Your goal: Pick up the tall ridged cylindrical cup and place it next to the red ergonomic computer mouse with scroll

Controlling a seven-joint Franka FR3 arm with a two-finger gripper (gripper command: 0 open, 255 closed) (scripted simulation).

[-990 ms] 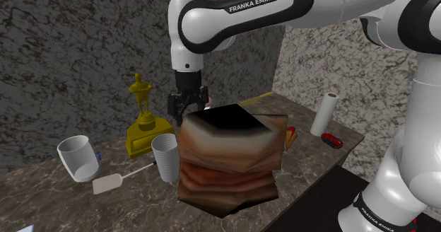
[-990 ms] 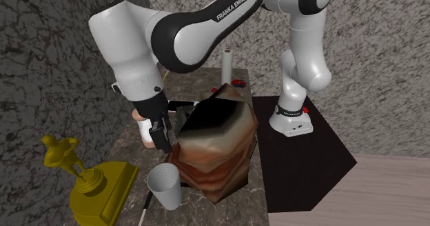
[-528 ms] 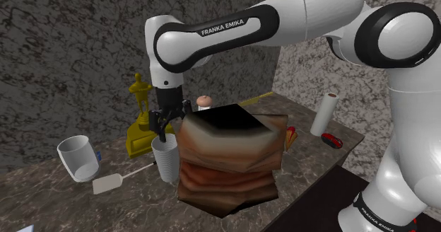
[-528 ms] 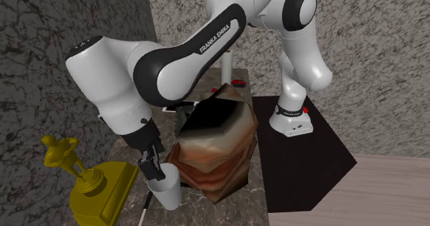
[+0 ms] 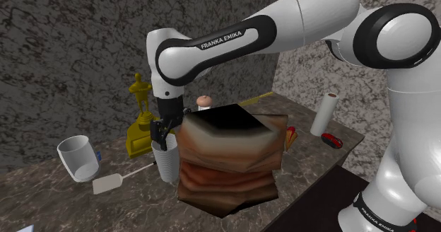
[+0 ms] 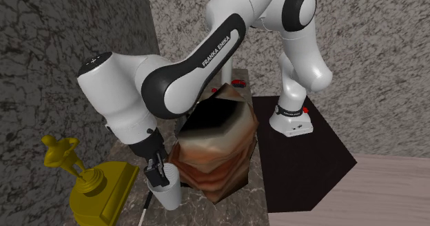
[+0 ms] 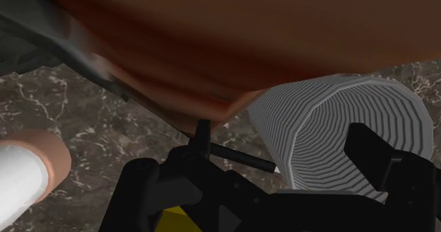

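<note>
The tall ridged grey-white cup (image 5: 167,164) stands upright on the dark marble top, against the corner of a big brown layered block (image 5: 230,160). My gripper (image 5: 161,131) hangs right at the cup's rim, open, fingers pointing down. From the second exterior view the gripper (image 6: 155,173) sits just over the cup (image 6: 169,194). In the wrist view only the cup's near wall lies between the spread fingers, one finger (image 7: 385,160) in front of its mouth; neither finger clasps it. The red mouse (image 5: 332,140) lies far off at the shoulder view's right, beside a white roll (image 5: 326,112).
A gold trophy (image 5: 143,117) stands just behind the cup. A white tumbler (image 5: 78,157) and a flat white spatula (image 5: 108,184) lie toward the shoulder view's left. A small white, pink-topped object (image 5: 204,102) sits behind the block, which stands between cup and mouse.
The gripper has swung from the block's top edge toward the shoulder view's left and come down onto the cup's rim. It has stayed open. The cup has not moved.
</note>
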